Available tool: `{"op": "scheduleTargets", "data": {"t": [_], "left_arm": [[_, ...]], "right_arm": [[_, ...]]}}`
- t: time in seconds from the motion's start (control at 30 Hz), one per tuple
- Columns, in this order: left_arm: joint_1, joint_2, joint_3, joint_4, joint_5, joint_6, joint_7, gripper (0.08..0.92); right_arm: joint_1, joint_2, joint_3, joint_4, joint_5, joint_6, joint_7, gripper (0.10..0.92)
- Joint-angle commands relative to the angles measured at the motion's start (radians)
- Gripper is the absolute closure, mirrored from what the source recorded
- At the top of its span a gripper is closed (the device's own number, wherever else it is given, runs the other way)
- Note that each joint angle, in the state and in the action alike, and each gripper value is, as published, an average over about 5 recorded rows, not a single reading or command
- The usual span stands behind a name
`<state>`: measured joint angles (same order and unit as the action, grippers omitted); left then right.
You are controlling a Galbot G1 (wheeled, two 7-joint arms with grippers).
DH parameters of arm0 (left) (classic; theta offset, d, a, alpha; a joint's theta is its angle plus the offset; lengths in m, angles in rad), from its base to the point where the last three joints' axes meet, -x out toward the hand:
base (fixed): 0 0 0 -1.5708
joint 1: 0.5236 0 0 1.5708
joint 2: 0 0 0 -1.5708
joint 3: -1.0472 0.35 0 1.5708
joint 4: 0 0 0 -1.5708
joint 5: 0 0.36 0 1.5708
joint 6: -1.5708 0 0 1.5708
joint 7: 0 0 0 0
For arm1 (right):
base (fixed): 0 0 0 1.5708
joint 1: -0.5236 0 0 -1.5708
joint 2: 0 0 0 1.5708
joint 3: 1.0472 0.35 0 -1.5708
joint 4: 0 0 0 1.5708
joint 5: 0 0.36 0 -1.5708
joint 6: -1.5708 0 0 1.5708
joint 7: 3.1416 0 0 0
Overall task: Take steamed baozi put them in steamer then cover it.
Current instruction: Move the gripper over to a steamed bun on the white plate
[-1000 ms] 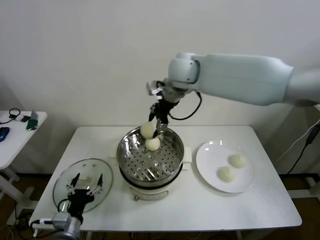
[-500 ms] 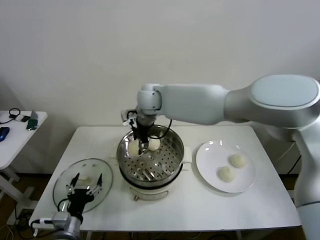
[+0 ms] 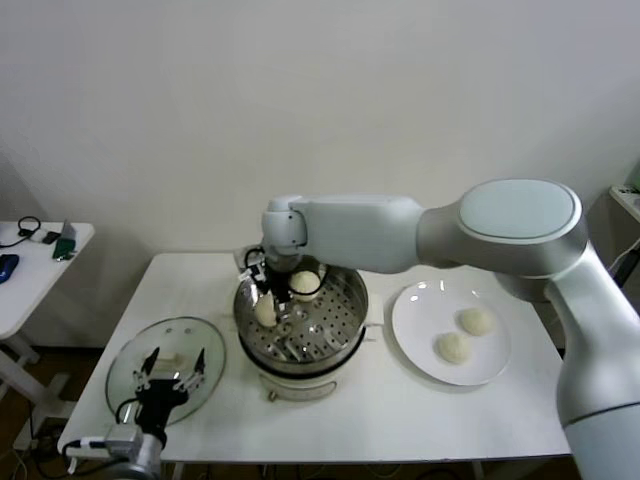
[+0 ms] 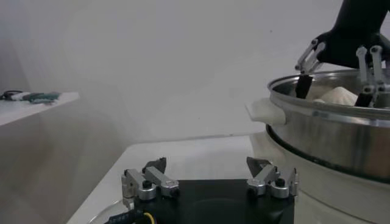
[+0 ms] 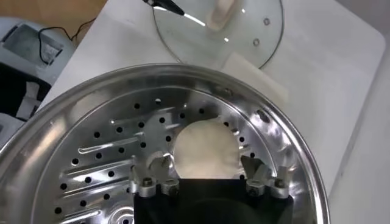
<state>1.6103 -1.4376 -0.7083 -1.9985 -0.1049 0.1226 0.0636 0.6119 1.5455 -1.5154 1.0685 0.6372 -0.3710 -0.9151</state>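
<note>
Head view: our right claw [image 3: 267, 297] hangs inside the steamer [image 3: 345, 325], fingers spread, a steamed baozi [image 3: 265, 313] lying loose on the perforated floor between them and a second bun [image 3: 304, 283] just behind. Two more buns [image 3: 465, 335] sit on the white plate [image 3: 420, 305] to the right. Our left claw [image 3: 170, 378], also spread, hovers over the glass cover [image 3: 125, 360] on the worktop [image 3: 400, 410].

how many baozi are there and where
4: two in the steamer, one under the right gripper, one behind; two on the plate, at and.
</note>
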Motion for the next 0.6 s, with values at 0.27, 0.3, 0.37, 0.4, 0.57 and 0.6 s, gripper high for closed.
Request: {"op": "scheduleTargets", "data": {"t": [0.27,0.3,0.37,0.4,0.57,0.6], "left_arm": [[-0.01,-0.004,0.004,-0.007,0.012,0.016,0.002,0.177],[-0.011,-0.003,0.003,-0.007,0.013,0.018,0.002,0.177],[-0.013,-0.003,0.003,-0.006,0.014,0.021,0.003,0.177],[-0.014,-0.002,0.003,-0.006,0.014,0.022,0.003,0.177],[-0.017,-0.003,0.008,-0.002,0.019,0.023,0.003,0.177],[-0.018,-0.004,0.009,-0.001,0.02,0.023,0.003,0.177]], "right_arm": [[0.363,-0.439,-0.061,0.179,0.131,0.146,-0.218,0.202],[0.39,-0.492,-0.088,0.2,0.136,0.151,-0.225,0.202],[0.431,-0.583,-0.147,0.238,0.124,0.16,-0.235,0.203],[0.446,-0.625,-0.178,0.257,0.106,0.166,-0.238,0.203],[0.434,-0.828,-0.301,0.359,-0.035,0.176,-0.218,0.203],[0.414,-0.862,-0.311,0.377,-0.069,0.172,-0.207,0.203]]}}
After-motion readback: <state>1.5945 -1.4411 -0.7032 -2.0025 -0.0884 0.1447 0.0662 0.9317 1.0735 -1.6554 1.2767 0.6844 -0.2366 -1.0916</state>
